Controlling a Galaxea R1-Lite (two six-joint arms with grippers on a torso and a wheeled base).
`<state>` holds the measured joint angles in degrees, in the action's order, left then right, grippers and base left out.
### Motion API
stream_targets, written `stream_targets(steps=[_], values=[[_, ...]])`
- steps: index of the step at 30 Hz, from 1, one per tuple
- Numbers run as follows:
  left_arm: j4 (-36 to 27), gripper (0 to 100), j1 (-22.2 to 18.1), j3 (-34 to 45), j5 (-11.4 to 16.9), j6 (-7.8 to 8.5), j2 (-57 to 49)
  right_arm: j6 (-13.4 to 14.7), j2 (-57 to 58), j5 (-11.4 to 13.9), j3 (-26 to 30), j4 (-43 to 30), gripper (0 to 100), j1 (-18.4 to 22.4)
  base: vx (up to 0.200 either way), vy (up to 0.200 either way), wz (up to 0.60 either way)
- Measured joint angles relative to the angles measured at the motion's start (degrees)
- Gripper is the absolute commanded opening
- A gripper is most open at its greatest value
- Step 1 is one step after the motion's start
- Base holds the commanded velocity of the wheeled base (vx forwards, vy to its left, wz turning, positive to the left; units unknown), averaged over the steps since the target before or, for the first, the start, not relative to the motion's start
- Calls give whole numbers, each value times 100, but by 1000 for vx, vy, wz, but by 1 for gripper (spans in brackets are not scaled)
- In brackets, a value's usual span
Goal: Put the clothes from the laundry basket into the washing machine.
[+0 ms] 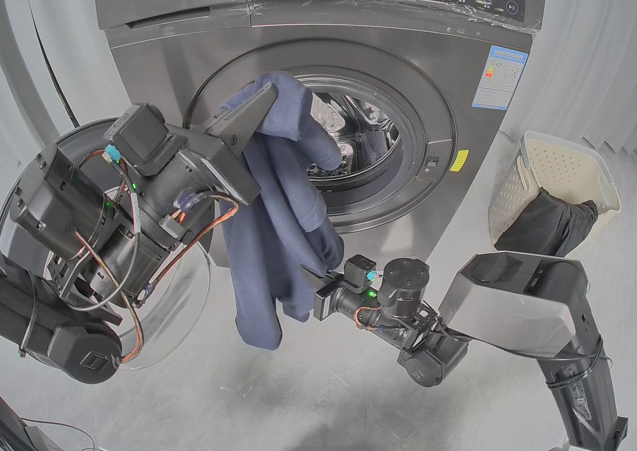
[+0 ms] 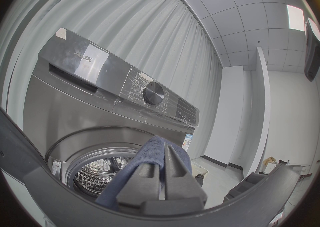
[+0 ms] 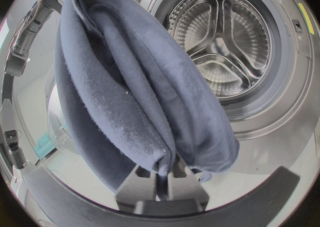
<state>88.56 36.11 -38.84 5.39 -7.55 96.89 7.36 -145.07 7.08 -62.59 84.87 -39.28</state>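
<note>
1. The left gripper is clamped on the top fold of the blue garment. It holds that fold level with the upper edge of the washing machine port, just in front of the drum.
2. The right gripper is pinched shut on a low fold of the same garment, below the port and near the machine's front panel.
3. Probable reason for the two-point hold: the high grip sets the cloth at port height, and the low grip gathers the hanging length so it can be fed over the lip and not trail to the floor.
4. The blue garment hangs between both grippers, wholly outside the drum; part of it drapes across the opening.
5. The door stands open on the robot's left, leaving the port free.
6. The laundry basket sits on the floor to the machine's right. A dark garment hangs out over its rim.
7. Count: one machine, one basket, two garments in sight (one blue, held; one dark, in the basket).
</note>
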Motion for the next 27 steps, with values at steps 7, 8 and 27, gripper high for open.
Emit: stream_targets(steps=[7, 8, 27], values=[[1, 0, -105, 12, 7, -35, 24, 0, 785, -30, 950, 143, 0, 356, 0, 0, 0], [0, 0, -124, 17, 7, -37, 32, -1, 923, -30, 1069, 156, 0, 414, 0, 0, 0], [-2, 0, -276, 791, 74, -63, 471, 10, 3274, -151, 2121, 140, 0, 857, 0, 0, 0]])
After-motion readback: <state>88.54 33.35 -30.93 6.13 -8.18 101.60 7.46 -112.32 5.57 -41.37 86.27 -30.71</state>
